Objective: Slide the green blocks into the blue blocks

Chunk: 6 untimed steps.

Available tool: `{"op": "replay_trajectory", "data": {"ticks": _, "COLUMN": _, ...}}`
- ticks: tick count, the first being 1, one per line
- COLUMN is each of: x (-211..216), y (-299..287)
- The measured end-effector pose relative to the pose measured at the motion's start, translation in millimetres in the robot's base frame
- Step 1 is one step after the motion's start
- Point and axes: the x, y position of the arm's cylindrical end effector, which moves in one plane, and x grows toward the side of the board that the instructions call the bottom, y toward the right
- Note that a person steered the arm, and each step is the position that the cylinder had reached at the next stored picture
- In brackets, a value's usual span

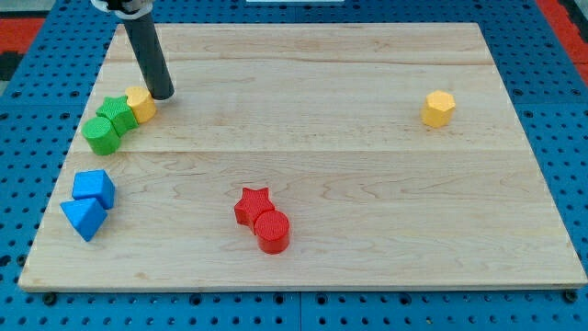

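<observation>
Resting on the wooden tabletop (pixel 312 83) near its upper-left corner, my tip (pixel 163 94) stood just right of a small yellow block (pixel 141 104); the rod carried no hand to spread or pinch. That yellow block touched a green star-like block (pixel 117 114), itself touching a green cylinder (pixel 101 134). Below them, apart, a blue cube (pixel 94 188) touched a blue triangular block (pixel 84 218). A red star (pixel 252 205) and red cylinder (pixel 272 230) sat together at bottom centre, a yellow hexagonal block (pixel 439 108) far right.
</observation>
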Motion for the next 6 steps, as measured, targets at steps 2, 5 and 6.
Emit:
{"op": "replay_trajectory", "data": {"ticks": 2, "x": 5, "y": -40}}
{"op": "replay_trajectory", "data": {"ticks": 5, "x": 22, "y": -80}}
{"op": "replay_trajectory", "data": {"ticks": 6, "x": 53, "y": -80}}
